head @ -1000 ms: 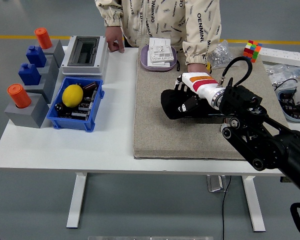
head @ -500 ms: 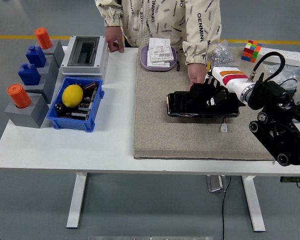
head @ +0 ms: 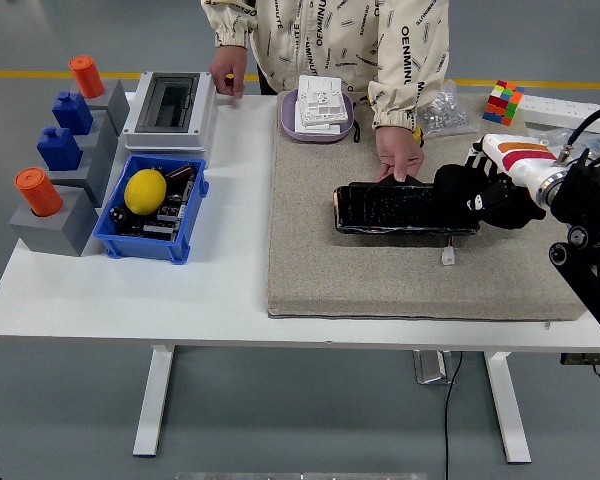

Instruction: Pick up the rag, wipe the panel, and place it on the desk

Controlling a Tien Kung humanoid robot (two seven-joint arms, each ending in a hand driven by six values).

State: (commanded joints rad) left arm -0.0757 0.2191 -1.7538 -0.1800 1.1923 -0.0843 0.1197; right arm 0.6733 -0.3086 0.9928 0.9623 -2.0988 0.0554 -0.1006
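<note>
Black panel (head: 405,208) centre-right on grey mat (head: 310,250), right hand (head: 485,190) fingers curled around dark rag (head: 458,183) at panel's right end, person's hand (head: 398,155) touching panel's top edge

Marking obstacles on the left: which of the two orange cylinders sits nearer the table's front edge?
The orange cylinder standing on the grey block beside the blue bin. The other orange cylinder stands at the far left corner, behind the two blue blocks.

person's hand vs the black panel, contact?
Touching. In the head view the person's hand rests fingertips on the far edge of the black panel, with no mat visible between them; the right hand overlaps the panel's right end.
</note>
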